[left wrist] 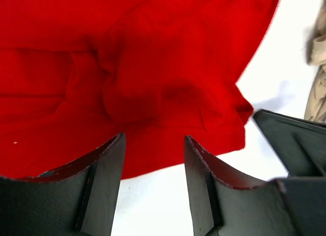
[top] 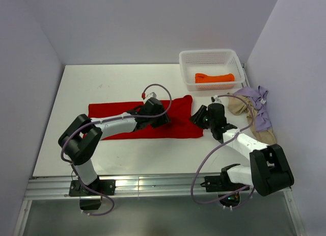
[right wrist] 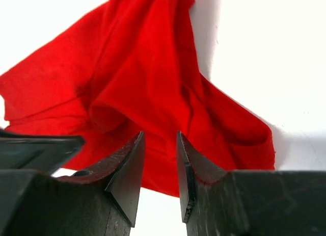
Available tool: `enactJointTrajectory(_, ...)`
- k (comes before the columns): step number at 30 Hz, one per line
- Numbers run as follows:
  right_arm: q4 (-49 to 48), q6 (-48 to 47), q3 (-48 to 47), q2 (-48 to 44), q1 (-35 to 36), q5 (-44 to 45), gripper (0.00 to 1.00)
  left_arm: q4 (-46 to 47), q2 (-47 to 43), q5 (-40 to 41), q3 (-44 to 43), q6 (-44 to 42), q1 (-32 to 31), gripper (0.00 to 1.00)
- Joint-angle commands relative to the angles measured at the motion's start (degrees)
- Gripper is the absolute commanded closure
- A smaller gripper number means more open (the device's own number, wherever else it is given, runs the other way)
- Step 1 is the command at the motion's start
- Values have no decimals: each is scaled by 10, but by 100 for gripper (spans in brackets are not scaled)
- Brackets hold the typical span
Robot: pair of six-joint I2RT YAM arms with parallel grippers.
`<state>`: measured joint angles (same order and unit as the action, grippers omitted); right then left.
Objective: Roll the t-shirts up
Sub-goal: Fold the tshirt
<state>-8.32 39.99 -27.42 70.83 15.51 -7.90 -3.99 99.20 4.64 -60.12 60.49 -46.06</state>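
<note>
A red t-shirt (top: 127,120) lies folded into a long strip across the middle of the table (top: 76,83). My left gripper (top: 163,120) hovers over its right part, jaws open, with only the cloth's near edge (left wrist: 168,93) and bare table showing between the fingers (left wrist: 155,139). My right gripper (top: 196,118) sits at the shirt's right end, its jaws a narrow gap apart (right wrist: 160,135) with nothing between them; bunched red cloth (right wrist: 153,83) lies just beyond the tips. An orange t-shirt (top: 214,77) lies rolled in the basket. Beige (top: 238,106) and lavender (top: 261,113) t-shirts lie heaped at the right.
A white mesh basket (top: 211,58) stands at the back right of the table. The two grippers are close together: the right one's finger (left wrist: 290,144) shows in the left wrist view, and the left one's finger (right wrist: 35,149) in the right wrist view. Walls enclose three sides.
</note>
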Motion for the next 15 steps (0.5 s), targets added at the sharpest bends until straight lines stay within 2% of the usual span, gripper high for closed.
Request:
enactJointTrajectory(1, -36, 1, 10, -13, -4, 13, 62, 35, 20, -14, -21, 32, -3, 46)
enactJointTrajectory(10, -73, 0, 6, 36, -5, -10, 62, 68, 39, -1, -17, 71, -14, 43)
enactJointTrajectory(15, -108, 0, 0, 60, -5, -47, 64, 112, 31, 24, 17, 95, -28, 41)
